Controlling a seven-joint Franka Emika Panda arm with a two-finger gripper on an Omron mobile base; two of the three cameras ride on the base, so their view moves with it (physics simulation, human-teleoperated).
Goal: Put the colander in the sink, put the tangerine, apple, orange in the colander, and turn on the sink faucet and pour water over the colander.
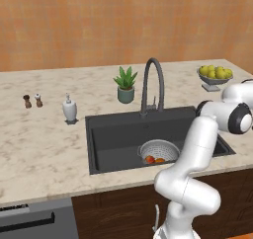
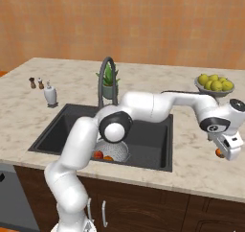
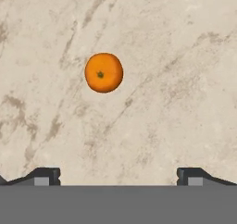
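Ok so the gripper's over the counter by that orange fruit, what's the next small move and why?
Probably shift the open gripper to centre it over the orange fruit, then descend. In the hand view the fruit lies loose on the counter, ahead of the fingertips and off to one side. The colander already sits in the sink with two fruits inside, so this one looks like the last.

Glossy white arm (image 2: 143,106), dark round joints

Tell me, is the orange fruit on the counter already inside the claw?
No, in the hand view the orange lies alone on the marble counter, ahead of the open claw.
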